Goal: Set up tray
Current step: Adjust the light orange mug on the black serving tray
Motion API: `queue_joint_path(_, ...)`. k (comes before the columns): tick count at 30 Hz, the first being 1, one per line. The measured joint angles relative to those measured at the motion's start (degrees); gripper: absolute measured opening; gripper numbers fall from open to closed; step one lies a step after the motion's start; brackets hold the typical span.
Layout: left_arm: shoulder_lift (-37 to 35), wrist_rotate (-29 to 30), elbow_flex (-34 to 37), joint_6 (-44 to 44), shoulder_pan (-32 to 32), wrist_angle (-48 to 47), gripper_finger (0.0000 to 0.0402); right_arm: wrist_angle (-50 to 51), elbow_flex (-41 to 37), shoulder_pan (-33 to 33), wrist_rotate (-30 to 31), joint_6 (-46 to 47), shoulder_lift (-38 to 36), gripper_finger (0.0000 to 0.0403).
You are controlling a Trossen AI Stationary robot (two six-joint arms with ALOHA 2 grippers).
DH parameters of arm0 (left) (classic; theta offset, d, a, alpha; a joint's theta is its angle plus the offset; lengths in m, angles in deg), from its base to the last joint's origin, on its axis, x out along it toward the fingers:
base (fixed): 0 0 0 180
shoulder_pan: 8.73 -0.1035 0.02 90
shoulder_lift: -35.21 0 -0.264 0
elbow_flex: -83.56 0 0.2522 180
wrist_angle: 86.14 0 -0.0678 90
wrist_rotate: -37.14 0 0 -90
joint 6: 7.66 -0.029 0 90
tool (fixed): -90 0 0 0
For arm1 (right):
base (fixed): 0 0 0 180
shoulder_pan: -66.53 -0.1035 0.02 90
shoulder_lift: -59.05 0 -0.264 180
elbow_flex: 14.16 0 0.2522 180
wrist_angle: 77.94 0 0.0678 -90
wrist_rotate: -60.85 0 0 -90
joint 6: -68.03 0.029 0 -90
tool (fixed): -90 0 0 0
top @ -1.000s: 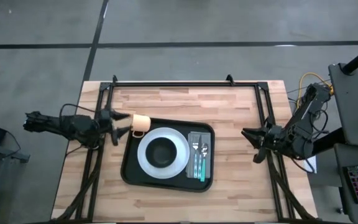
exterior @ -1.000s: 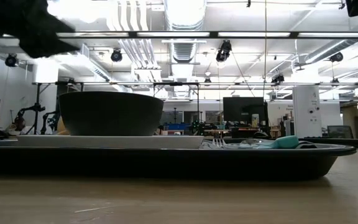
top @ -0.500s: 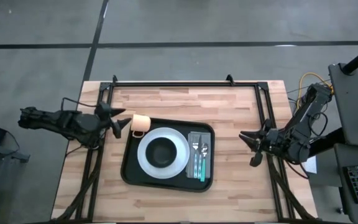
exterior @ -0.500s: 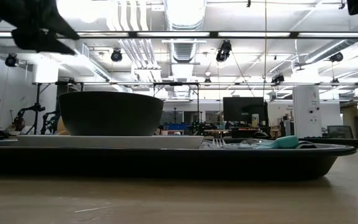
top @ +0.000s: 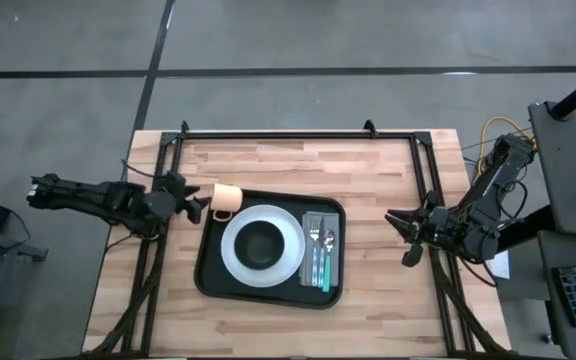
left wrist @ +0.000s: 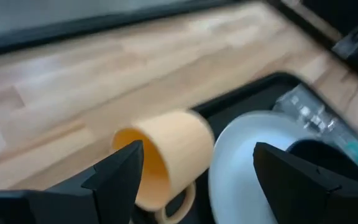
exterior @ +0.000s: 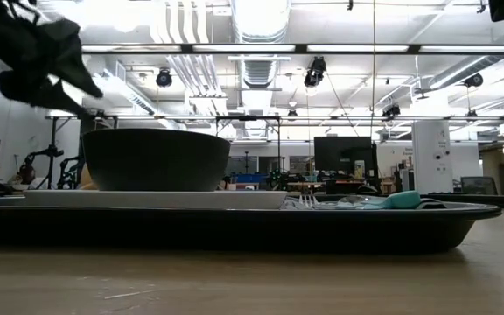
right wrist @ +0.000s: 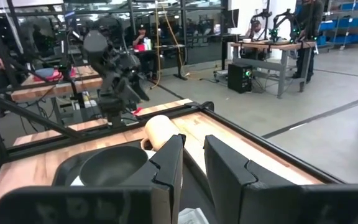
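1. Right now I am working the cup stage of the setup: the large flat black tray with rounded corners (top: 206,270) is sitting mid-table, already carrying a round white plate (top: 290,243) with a dark bowl (top: 259,245) on it, and a grey folded napkin (top: 332,257) with cutlery, including a teal-handled piece (top: 323,266), on the tray's right side.
2. Lying on its side at the tray's top-left corner is a tan cylindrical mug with a handle (top: 227,198); in my judgement it is overlapping the tray's rim, but I cannot tell whether it is resting inside or only on the edge.
3. I am keeping the left gripper (top: 194,203) just to the left of the tray, beside the mug. Its fingers (left wrist: 114,178) are spread wide, holding nothing, with the mug's open mouth (left wrist: 143,167) facing between them but not touching.
4. I am parking the right gripper (top: 400,235) well to the right of the tray, its fingers (right wrist: 166,167) nearly together with only a narrow gap, gripping nothing.
5. Next, I judge, the left gripper needs to be closing on the mug and standing it upright on the tray; the round wall could roll away under the fingers.
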Motion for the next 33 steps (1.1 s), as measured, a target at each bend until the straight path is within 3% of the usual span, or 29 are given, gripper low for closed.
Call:
queue_joint_path(9,3.36,-3.53,7.15,5.37,-1.09,5.21,0.0281,-0.26,0.00,0.00,-4.29,1.75,-0.04,0.0059)
queue_joint_path(17,5.04,-4.35,16.34,4.14,-1.16,23.33,0.0281,-0.94,0.00,0.00,-4.81,1.79,-0.04,0.0059)
queue_joint_path(22,5.57,-4.37,18.21,3.90,-1.16,25.78,0.0270,-1.16,0.00,0.00,-6.84,1.81,-0.07,0.0059)
queue_joint_path(26,5.52,-4.38,17.15,1.05,-1.16,25.70,0.0195,-1.22,0.00,0.00,-7.58,1.81,-0.07,0.0059)
queue_joint_path(31,5.83,-4.37,15.12,-2.72,-1.16,25.41,0.0040,-1.31,0.00,0.00,-7.60,1.81,-0.09,0.0059)
queue_joint_path(33,5.81,-4.36,14.39,-4.69,-1.16,25.51,0.0014,-1.31,0.00,0.00,-7.75,1.88,-0.09,0.0059)
